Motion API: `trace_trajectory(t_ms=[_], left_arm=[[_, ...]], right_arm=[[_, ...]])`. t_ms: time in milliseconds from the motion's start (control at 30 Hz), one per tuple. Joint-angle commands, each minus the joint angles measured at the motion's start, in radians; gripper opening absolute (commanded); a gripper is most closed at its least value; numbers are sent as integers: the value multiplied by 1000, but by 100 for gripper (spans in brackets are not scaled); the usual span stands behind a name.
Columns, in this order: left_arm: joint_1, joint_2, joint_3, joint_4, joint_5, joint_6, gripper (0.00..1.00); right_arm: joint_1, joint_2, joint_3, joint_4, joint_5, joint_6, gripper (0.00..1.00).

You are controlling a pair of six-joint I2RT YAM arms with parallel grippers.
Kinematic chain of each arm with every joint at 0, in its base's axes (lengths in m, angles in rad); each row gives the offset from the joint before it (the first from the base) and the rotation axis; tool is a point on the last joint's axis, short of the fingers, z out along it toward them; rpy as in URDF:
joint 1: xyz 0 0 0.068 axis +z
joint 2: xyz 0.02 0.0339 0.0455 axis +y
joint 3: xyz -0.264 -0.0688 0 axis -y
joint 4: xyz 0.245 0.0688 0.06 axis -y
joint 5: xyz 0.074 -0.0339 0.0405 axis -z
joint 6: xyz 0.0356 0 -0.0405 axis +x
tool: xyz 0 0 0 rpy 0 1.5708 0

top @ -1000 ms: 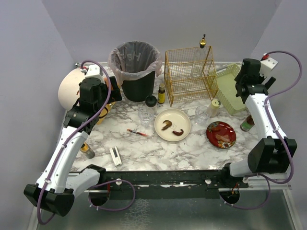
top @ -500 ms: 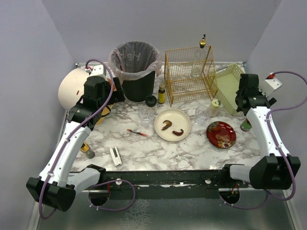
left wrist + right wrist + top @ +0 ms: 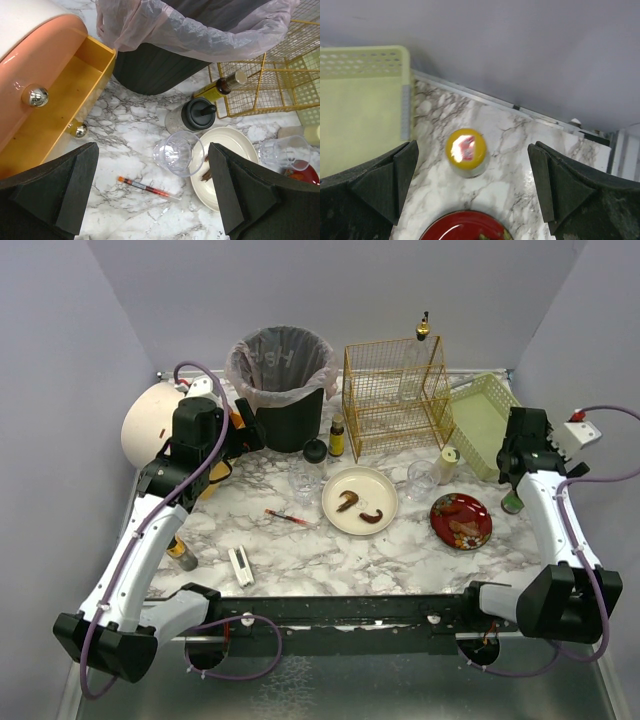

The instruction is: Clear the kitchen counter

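Right gripper (image 3: 472,150): jaws wide apart, nothing held, hanging over a small jar (image 3: 466,150). The jar stands upright on the counter (image 3: 506,134), just beside the green tray (image 3: 360,110) and close to the red plate (image 3: 447,227).

Likely step is grabbing that jar. To do it well:
- Centre the jaws on the lid and drop straight down.
- Close on the body below the lid, not on the lid rim. The body is round and looks smooth, so an off-centre pinch could squirt it sideways.
- Keep the fingers off the tray wall and the plate edge.

Left gripper (image 3: 152,150): jaws also apart and empty, over the counter's left half — no target clear yet.

The counter is flat white marble pattern with grey veins. It runs under everything and is well cluttered.

Materials and shapes:
- Jar: glossy yellow lid with a reddish mark, body mostly hidden from above.
- Tray: pale green plastic with perforated walls.
- Glass (image 3: 177,152): clear, thin-walled, upright — fragile.
- Pen (image 3: 147,186): thin, red and orange, lying flat, hard to pinch.
- Shaker (image 3: 192,114): black lid.
- Bottle (image 3: 220,87): dark, standing beside the gold wire basket (image 3: 270,85).
- Bin (image 3: 160,65): black with a crinkly pink liner.
- Cream plate (image 3: 225,165): brown scraps on it.
- Drawer (image 3: 60,110): yellow inside, pink rounded front, chrome knobs, standing open.
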Motion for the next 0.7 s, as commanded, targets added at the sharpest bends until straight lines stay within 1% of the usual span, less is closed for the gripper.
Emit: trace_trajectory(t_ms=[0, 200, 400, 533, 667], left_arm=[[-4, -26, 2, -18, 46, -35, 99], [-3, -8, -2, -18, 58, -47, 99], [-2, -4, -8, -16, 58, -52, 99], [-3, 14, 2, -12, 71, -58, 99], [-3, 26, 9, -7, 72, -60, 99]], right_arm=[[-81, 7, -26, 65, -23, -58, 100], [-89, 20, -38, 124, -114, -106, 100], [-92, 52, -50, 165, -173, -139, 95], [-94, 68, -59, 166, -183, -132, 87], [-95, 79, -64, 170, -187, -133, 73]])
